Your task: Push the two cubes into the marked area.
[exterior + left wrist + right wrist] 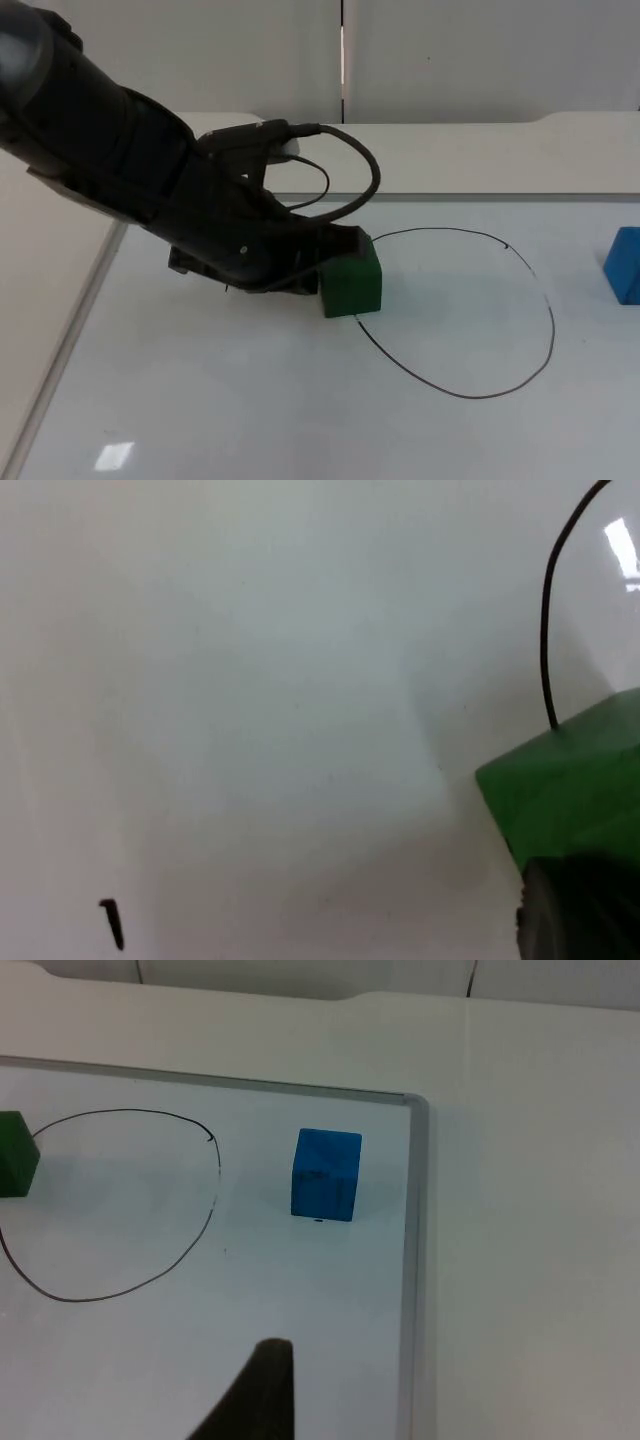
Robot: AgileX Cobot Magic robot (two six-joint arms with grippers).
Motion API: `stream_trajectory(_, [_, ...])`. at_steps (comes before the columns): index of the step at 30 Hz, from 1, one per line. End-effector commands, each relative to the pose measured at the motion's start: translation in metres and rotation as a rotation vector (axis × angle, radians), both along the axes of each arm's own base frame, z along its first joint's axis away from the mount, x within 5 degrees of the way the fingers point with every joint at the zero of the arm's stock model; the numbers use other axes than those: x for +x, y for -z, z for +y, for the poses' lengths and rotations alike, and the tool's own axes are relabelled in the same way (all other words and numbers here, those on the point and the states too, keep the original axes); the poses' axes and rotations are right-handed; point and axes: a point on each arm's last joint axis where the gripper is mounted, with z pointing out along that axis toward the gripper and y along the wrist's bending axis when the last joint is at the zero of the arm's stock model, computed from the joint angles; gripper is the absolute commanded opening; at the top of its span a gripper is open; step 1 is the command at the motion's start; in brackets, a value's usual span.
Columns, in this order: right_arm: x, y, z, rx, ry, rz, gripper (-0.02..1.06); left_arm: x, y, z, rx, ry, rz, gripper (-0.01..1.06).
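A green cube (353,283) sits on the left edge of the black hand-drawn outline (552,325). My left gripper (320,266) is low on the board and up against the cube's left side. In the left wrist view the green cube (570,790) lies right at the left gripper (575,915), with the outline (545,630) running on behind it. A blue cube (625,265) stands outside the outline, at the board's right. The right wrist view takes in the blue cube (325,1173), the outline (216,1185) and the green cube (15,1155). My right gripper (262,1390) waits well back from the blue cube.
The cubes rest on a white board with a grey frame (410,1260), (450,197). Bare table lies beyond the frame on the right. A small dark mark (112,923) is on the board by the left gripper.
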Motion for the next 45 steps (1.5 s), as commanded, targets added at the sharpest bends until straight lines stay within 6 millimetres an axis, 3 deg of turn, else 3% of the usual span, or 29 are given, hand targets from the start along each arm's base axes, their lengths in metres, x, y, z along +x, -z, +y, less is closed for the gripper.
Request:
stream_trajectory(1, [0.0,0.0,0.0,0.0,0.008,-0.006,1.05,0.0,-0.002,-0.003,-0.012,-0.014,-0.002,0.0])
stream_trajectory(12, [0.0,0.0,0.0,0.0,0.008,-0.006,1.05,-0.005,-0.002,-0.014,0.011,0.007,-0.02,0.0])
stream_trajectory(19, [0.0,0.0,0.0,0.0,0.008,-0.006,1.05,0.004,-0.012,-0.026,-0.004,0.037,-0.069,0.0])
stream_trajectory(37, [0.0,0.0,0.0,0.0,0.008,-0.006,1.05,0.009,-0.007,-0.03,-0.006,0.044,-0.067,0.0])
stream_trajectory(45, [0.0,0.0,0.0,0.0,0.008,-0.006,1.05,0.002,-0.012,-0.049,-0.024,0.114,-0.085,0.0])
